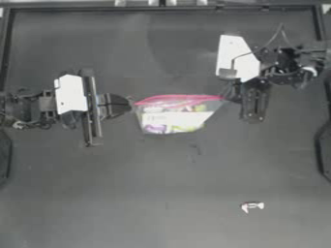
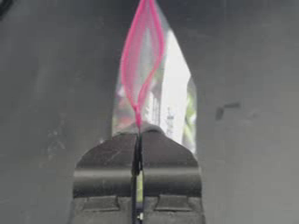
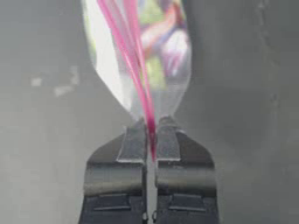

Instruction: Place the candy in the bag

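Observation:
The clear bag (image 1: 173,112) with its pink-red zip strip hangs stretched between both grippers over the middle of the table, coloured sweets showing through its lower part. My left gripper (image 1: 131,104) is shut on the bag's left corner; in the left wrist view the bag (image 2: 153,87) rises from the closed left gripper (image 2: 139,131), its zip slightly parted. My right gripper (image 1: 229,97) is shut on the right corner; the bag (image 3: 140,57) and the right gripper (image 3: 151,124) show in the right wrist view. The candy (image 1: 252,207), small and white, lies on the table near the front right, far from both grippers.
The dark table (image 1: 97,193) stretches out around the bag. Raised dark rails run along the far edge (image 1: 161,7) and at the right side (image 1: 325,150).

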Tool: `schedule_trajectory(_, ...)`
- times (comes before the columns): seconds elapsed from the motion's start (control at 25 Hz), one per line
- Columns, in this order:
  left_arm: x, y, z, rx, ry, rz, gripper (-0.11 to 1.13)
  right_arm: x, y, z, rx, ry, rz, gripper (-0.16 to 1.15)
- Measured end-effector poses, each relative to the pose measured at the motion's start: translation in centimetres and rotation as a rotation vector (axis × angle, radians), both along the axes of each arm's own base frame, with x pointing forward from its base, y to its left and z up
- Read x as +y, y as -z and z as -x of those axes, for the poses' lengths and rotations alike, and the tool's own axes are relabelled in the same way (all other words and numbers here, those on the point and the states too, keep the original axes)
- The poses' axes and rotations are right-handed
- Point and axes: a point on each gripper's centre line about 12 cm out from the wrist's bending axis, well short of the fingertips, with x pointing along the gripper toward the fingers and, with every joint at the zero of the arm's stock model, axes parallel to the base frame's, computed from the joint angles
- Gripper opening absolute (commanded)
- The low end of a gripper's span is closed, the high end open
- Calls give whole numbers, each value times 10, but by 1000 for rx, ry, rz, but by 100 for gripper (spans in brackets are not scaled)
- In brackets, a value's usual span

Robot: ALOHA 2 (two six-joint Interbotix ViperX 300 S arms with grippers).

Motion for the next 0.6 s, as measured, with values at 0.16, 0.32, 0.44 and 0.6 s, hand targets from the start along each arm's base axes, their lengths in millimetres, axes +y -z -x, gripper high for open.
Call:
schedule_trajectory(0.16, 1, -10, -1, 12, -3, 2, 3, 9, -14, -3, -44, -20, 1, 6)
schedule_trajectory(0.32, 0, -22, 0, 13, 2, -12, 4, 20, -29, -5, -94, -32, -1, 6)
schedule_trajectory(0.44, -4, -29, 3, 13, 13, -20, 4, 25, -36, -5, -115, -34, -2, 6)
schedule_trajectory(0.6, -8, -37, 6, 12, 25, -21, 4, 34, -43, -7, -134, -57, -1, 6)
